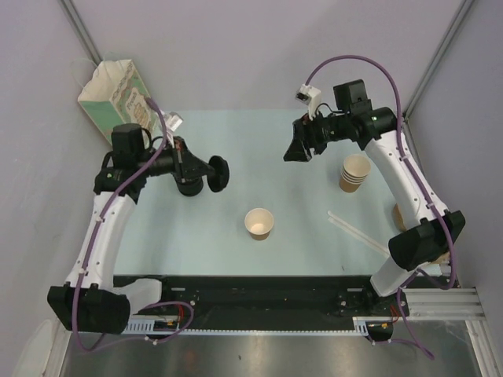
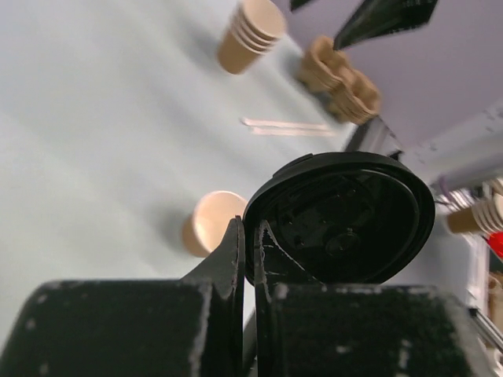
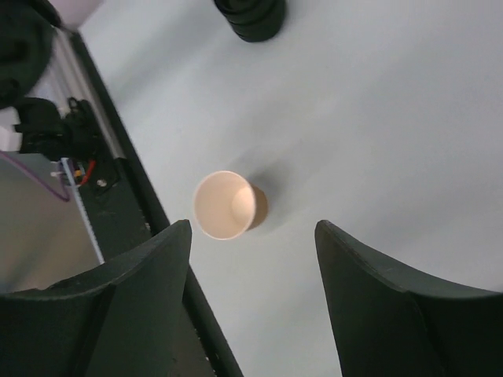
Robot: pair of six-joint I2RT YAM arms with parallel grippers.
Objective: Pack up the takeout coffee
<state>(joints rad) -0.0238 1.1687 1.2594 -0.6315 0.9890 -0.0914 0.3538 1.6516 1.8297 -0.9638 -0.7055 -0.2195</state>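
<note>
Right now my left pincer (image 2: 247, 236) is clamped tight on the rim of a round black lid (image 2: 346, 216), which I hold on edge above the tabletop (image 1: 251, 149). My right pincer (image 3: 253, 229) hangs spread wide, gripping nothing. The tan paper cup (image 1: 259, 223) stands upright and uncovered near the middle of the tabletop, apart from both pincers. A stack of lidless cups (image 1: 354, 173) sits to its right. A paper bag (image 1: 114, 94) stands at the far left corner.
</note>
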